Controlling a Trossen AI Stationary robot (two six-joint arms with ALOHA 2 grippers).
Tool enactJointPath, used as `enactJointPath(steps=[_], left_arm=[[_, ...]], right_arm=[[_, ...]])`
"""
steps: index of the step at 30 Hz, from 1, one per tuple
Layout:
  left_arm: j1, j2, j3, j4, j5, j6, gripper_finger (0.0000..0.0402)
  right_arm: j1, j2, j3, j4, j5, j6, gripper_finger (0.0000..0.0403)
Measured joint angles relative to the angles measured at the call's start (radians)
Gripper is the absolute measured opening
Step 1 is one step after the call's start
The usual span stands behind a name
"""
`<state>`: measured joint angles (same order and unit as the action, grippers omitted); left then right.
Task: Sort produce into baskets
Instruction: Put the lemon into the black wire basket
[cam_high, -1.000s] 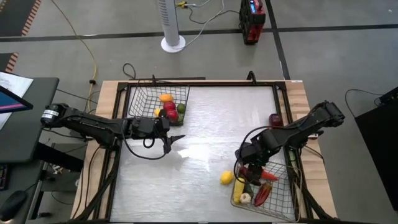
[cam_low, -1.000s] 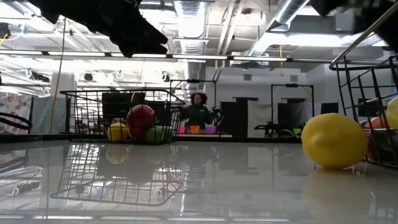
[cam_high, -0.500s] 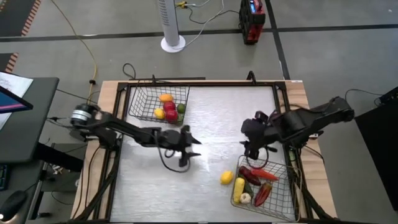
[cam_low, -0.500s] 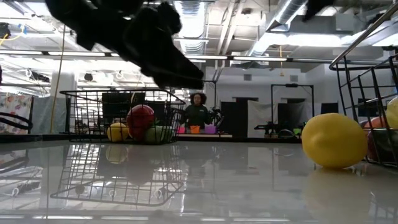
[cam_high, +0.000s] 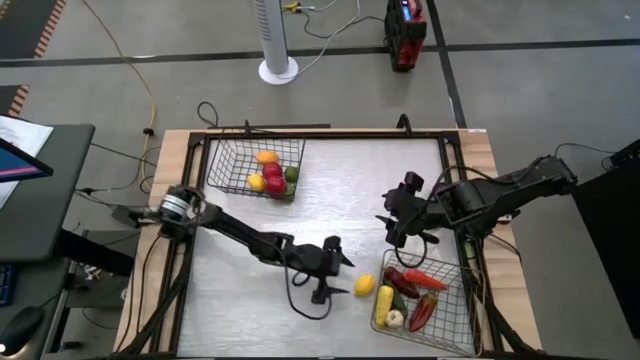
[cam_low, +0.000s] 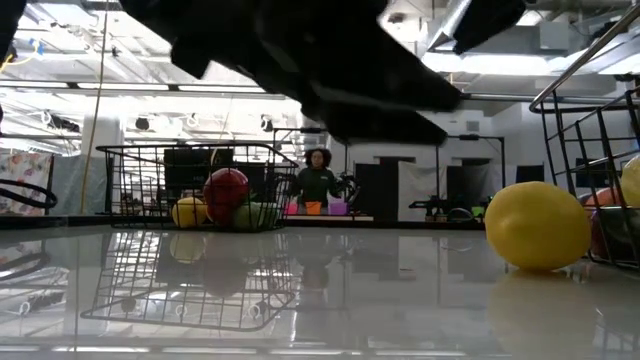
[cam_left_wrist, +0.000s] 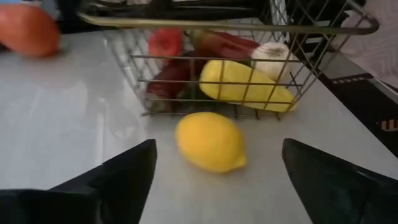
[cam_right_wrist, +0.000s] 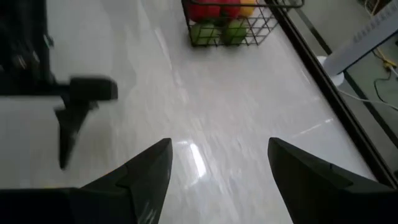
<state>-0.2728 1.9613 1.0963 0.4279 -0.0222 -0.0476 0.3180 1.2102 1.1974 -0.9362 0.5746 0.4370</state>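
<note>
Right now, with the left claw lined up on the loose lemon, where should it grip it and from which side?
Grip the lemon across its rounded middle, coming from the open table side where the left claw already faces it with fingers spread. The wire basket stands close behind, and the lemon's pointed tip offers poor purchase.

Both arms are dark, slender, jointed links with black cables looped alongside. The left arm (cam_high: 235, 232) carries a silver collar; each gripper has two black tapered fingers (cam_left_wrist: 112, 177).

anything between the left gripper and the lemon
Nothing. In the left wrist view, only bare table lies between the open left gripper and the lemon, which sits just outside the basket.
</note>
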Motion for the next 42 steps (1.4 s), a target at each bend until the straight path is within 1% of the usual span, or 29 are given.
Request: enactJointPath(steps=[4, 7, 11, 15, 20, 22, 24, 30, 32, 34, 37, 42], left_arm=[[-0.01, 0.102, 0.091, -0.003, -0.009, -0.016, 0.0358], [-0.01, 0.168, 0.155, -0.01, -0.01, -0.029, 0.0361], [-0.01, 0.247, 0.218, -0.008, -0.044, -0.053, 0.0362], [-0.01, 0.299, 0.251, -0.004, -0.046, -0.068, 0.0362], [-0.007, 0.301, 0.247, 0.012, -0.05, -0.068, 0.0359], [-0.006, 0.301, 0.245, 0.015, -0.05, -0.058, 0.0346], [-0.006, 0.301, 0.245, 0.025, -0.043, -0.044, 0.0323], [-0.003, 0.299, 0.245, 0.023, -0.015, -0.019, 0.0224], [0.003, 0.299, 0.245, 0.02, -0.006, -0.019, 0.0199], [0.012, 0.286, 0.245, -0.005, 0.019, -0.019, 0.0194], [0.027, 0.24, 0.244, -0.095, 0.016, 0.012, 0.0194], [0.04, 0.106, 0.24, -0.271, -0.081, 0.128, 0.0203]], right_arm=[[0.0, 0.0, -0.031, 0.072, 0.002, -0.047, 0.029], [0.0, -0.001, -0.043, 0.091, 0.003, -0.069, 0.029], [0.001, -0.002, -0.043, 0.093, 0.004, -0.069, 0.029], [0.003, -0.002, -0.043, 0.091, 0.003, -0.07, 0.029], [0.003, -0.002, -0.043, 0.092, 0.003, -0.071, 0.029], [0.002, -0.002, -0.043, 0.093, 0.003, -0.068, 0.029], [0.002, -0.002, -0.043, 0.093, 0.003, -0.066, 0.029], [0.002, -0.002, -0.043, 0.099, 0.003, -0.064, 0.029], [0.002, -0.002, -0.043, 0.107, 0.003, -0.063, 0.029], [0.002, -0.002, -0.043, 0.107, 0.003, -0.06, 0.029], [0.002, -0.002, -0.043, 0.107, 0.003, -0.053, 0.029], [0.002, -0.002, -0.043, 0.102, 0.012, -0.053, 0.029]])
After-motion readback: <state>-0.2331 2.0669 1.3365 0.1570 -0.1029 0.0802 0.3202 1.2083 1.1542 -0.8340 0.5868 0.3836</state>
